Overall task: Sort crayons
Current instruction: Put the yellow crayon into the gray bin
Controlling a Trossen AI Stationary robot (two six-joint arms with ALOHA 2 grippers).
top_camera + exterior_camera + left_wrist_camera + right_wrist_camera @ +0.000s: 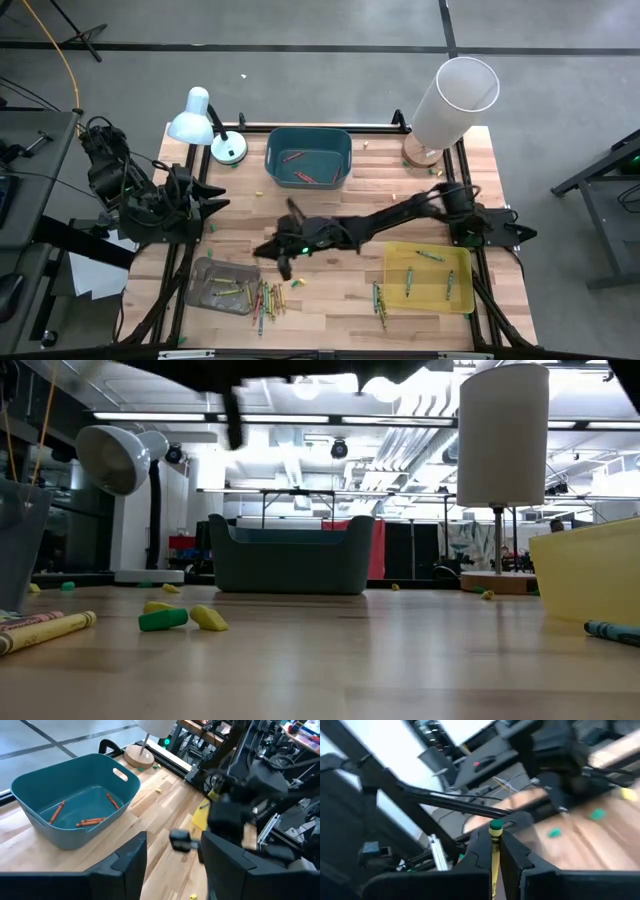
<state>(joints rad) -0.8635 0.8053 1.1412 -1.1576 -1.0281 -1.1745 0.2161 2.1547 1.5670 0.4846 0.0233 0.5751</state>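
My right gripper (268,250) reaches over the table's middle and is shut on a crayon (495,845) with a yellow wrapper and a green tip. Loose crayons (268,298) lie on the wood near the front edge, beside a grey tray (200,290) that holds yellowish ones. More crayons (378,300) lie left of a yellow tray (465,285) that holds green ones. A teal bin (308,140) at the back holds red-orange crayons (90,821). My left gripper (172,870) waits open at the table's left, with nothing between its fingers. My right gripper pinches the crayon's wrapped shaft (494,851) between its two fingers. The crayon lies along the fingers, and its green tip (495,825) sticks out past the fingertips. The fingers point roughly level toward the table's left. The crayon is lifted clear of the table.
A white desk lamp (205,125) stands at the back left. A tall white cylinder on a wooden base (452,100) stands at the back right. Small green and yellow bits (165,618) lie on the wood. Black frame rails run along the table's edges.
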